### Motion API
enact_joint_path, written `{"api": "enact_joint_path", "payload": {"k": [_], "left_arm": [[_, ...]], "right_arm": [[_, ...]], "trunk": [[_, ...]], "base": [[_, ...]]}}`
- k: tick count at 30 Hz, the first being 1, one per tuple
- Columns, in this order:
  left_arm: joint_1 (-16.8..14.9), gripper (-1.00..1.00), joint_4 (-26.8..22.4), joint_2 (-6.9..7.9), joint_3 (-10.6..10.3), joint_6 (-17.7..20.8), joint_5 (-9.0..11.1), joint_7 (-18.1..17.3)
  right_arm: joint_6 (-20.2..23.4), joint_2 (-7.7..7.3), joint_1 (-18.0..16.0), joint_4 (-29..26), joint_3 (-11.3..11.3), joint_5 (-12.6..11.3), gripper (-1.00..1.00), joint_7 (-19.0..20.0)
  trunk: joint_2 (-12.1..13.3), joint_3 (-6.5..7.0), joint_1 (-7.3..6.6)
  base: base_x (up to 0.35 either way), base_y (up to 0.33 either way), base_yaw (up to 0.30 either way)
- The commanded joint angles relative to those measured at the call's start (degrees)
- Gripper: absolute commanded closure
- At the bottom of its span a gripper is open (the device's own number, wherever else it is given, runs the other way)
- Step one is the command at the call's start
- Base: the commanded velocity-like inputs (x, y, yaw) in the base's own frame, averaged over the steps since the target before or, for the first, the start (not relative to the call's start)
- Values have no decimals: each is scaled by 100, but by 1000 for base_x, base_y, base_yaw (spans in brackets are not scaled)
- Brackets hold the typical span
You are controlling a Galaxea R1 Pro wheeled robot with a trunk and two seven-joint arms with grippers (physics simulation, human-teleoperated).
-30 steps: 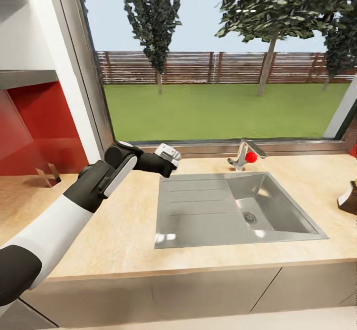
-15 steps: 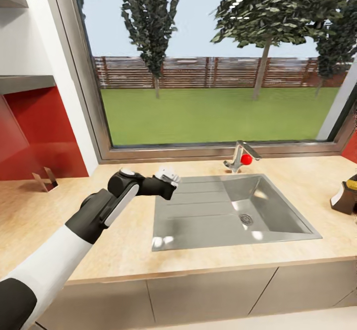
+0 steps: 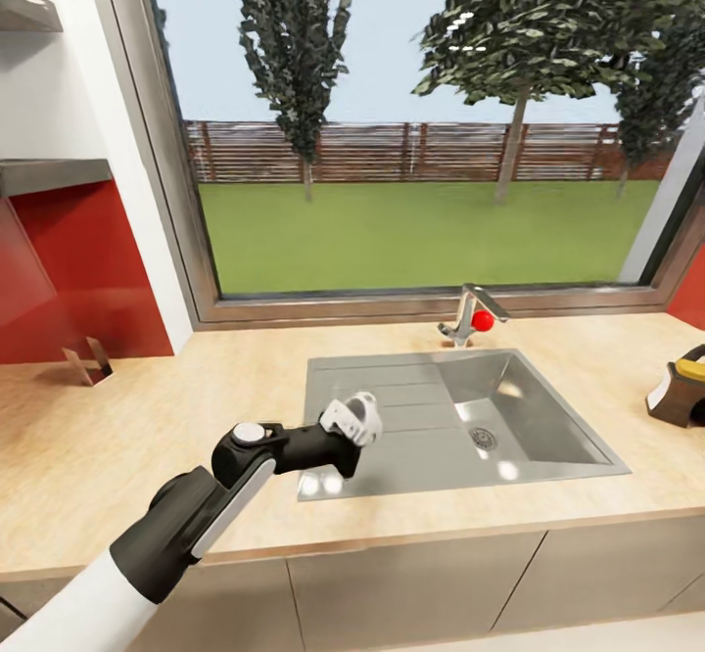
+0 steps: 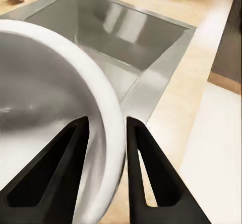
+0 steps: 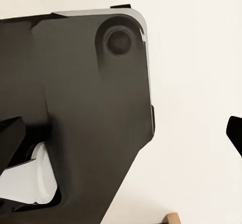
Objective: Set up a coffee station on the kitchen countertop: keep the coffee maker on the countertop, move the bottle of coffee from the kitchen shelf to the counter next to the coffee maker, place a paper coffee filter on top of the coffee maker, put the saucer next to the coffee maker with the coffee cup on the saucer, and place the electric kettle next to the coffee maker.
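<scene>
The counter [image 3: 147, 417] is carrying a sink [image 3: 548, 442] along its window edge, and an item I cannot identify [image 3: 681, 390] is sitting at its right edge. The left gripper [image 4: 106, 133] is pinching the rim of the cup [image 3: 354, 419], fingers either side of the wall; which way its opening is facing cannot be told. Compared with earlier, the cup is now hanging over the sink's front-left corner, nearer the counter's front edge. The right gripper's opening cannot be told.

White coffee cup [image 3: 358, 417] — glossy, rim pinched in left hand [image 4: 106, 133], held above steel sink's [image 3: 548, 456] drainboard edge.
</scene>
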Motion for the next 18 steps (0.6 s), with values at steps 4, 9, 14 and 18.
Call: {"api": "enact_joint_path", "payload": {"k": [4,9,14,18], "left_arm": [[167,100,21,74,-26,-349,-480,-467],[316,100,34,41,-23,-828,-762,-550],[437,100,41,54,-98,-945,-814,-561],[676,100,45,43,-139,-971,-841,-561]], "right_arm": [[-27,3,-5,4,-26,-33,-100,-4],[-31,3,-5,4,-23,-33,-100,-4],[-35,3,-5,-32,-22,-33,-100,-4],[-34,0,-5,-76,-28,-34,-100,-4]], "trunk": [[-12,17,4],[-12,24,4],[-12,25,4],[-12,25,4]], "base": [[0,0,0],[0,0,0],[0,0,0],[0,0,0]]}}
